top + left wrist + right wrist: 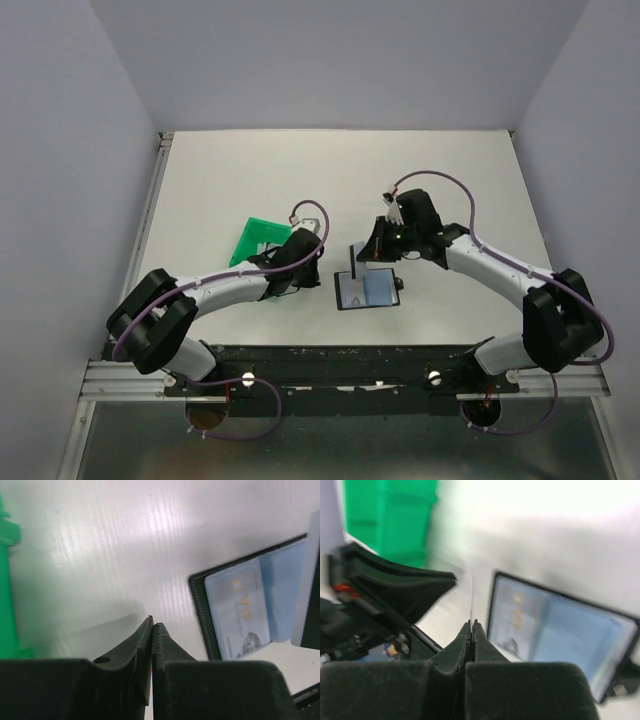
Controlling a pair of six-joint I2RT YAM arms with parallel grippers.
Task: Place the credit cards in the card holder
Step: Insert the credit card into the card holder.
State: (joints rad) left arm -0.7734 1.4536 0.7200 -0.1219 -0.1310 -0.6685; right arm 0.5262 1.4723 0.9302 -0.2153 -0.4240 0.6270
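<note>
**Top external view.**
- Card holder (368,290): lies open and flat on the white table (250,170), low in the centre of the frame, pale inside face up.
- Right gripper (372,245): just above the holder's upper edge in the frame, pinching a pale card (357,252) that stands on edge. The card is at the holder's upper left corner; contact with the holder cannot be told.
- Left gripper (303,262): left of the holder and apart from it, beside the green bin (258,238).

**Left wrist view.**
- Left gripper: low centre, fingers pressed almost together with only a hairline slit, nothing between them.
- Card holder: right half of the frame, well clear of the fingertips, black stitched border around pale blue pockets.
- Tucked card (235,610): light grey-blue with gold lettering, in the holder's left pocket.
- Green bin: a sliver at the left edge.

**Right wrist view.**
- Right gripper: low centre, fingers pressed together on the pale card, which rises from the tips as a thin white line seen edge-on.
- Card holder: right of the card, open and blurred; the card's edge is just left of the black border.
- Left gripper: dark wedge at centre left.
- Green bin: upper left.
</note>
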